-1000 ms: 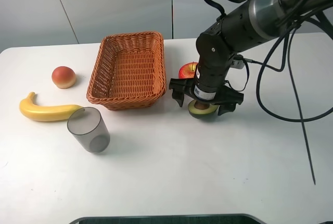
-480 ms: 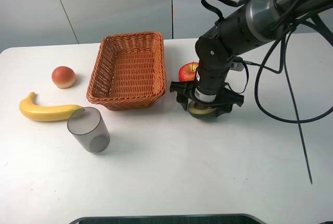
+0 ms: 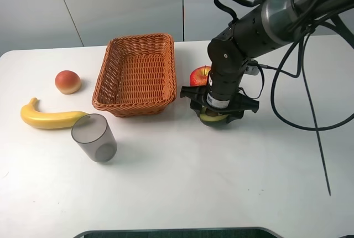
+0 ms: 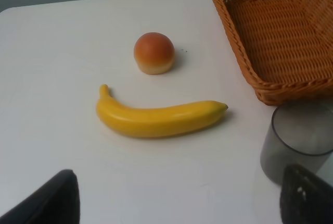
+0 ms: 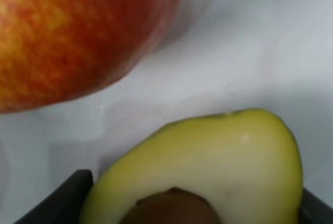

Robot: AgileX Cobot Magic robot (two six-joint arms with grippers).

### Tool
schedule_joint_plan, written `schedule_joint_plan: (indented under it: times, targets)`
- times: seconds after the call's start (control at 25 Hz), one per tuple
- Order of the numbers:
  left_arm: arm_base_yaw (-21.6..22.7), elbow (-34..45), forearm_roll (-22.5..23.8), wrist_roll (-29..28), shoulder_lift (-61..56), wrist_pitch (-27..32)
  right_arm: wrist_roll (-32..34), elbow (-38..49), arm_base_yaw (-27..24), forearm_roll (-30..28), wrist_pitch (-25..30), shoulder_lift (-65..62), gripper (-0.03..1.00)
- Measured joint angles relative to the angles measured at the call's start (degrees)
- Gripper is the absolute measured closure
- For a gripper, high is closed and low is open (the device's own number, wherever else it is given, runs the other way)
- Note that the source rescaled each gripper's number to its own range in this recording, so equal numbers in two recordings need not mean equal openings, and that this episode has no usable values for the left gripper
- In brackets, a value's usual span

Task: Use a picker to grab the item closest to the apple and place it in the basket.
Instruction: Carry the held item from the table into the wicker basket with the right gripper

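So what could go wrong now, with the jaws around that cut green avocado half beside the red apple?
The smooth green avocado half could slip out if the jaws squeeze its rounded sides. The red apple sits close by, so the arm might knock it rolling. The lift must also clear the rim of the woven orange basket.

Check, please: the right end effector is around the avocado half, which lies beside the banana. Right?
No. The avocado half lies beside the apple, not the banana, as the right wrist view shows. The right end effector is around it.
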Motion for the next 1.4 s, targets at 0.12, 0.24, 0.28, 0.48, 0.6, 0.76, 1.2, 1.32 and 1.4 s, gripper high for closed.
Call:
schedule_joint_plan:
  times: [0.12, 0.24, 0.28, 0.48, 0.6, 0.76, 1.2, 1.32, 1.4]
  targets:
    - [0.0, 0.0, 0.0, 0.0, 0.0, 0.0, 0.0, 0.0, 0.0, 0.0, 0.0, 0.0, 0.97]
    - [0.0, 0.0, 0.0, 0.0, 0.0, 0.0, -0.1, 0.0, 0.0, 0.3, 0.0, 0.0, 0.97]
    - [0.0, 0.0, 0.0, 0.0, 0.0, 0.0, -0.3, 0.0, 0.0, 0.3, 0.0, 0.0, 0.97]
    - [0.0, 0.0, 0.0, 0.0, 0.0, 0.0, -2.2, 0.0, 0.0, 0.9, 1.7, -0.2, 0.97]
    - [0.0, 0.0, 0.0, 0.0, 0.0, 0.0, -7.3, 0.0, 0.0, 1.5, 5.2, -1.9, 0.97]
    - [0.0, 0.0, 0.0, 0.0, 0.0, 0.0, -14.8, 0.1, 0.5, 1.5, 11.0, -7.6, 0.97]
    - [0.0, 0.0, 0.0, 0.0, 0.0, 0.0, -34.0, -0.3, 7.0, 10.0, 17.6, -18.7, 0.97]
    - [0.0, 0.0, 0.0, 0.0, 0.0, 0.0, -37.1, -3.2, 7.6, 11.4, 18.5, -18.3, 0.97]
    - [0.0, 0.0, 0.0, 0.0, 0.0, 0.0, -38.8, -6.3, 8.2, 12.0, 19.4, -17.0, 0.97]
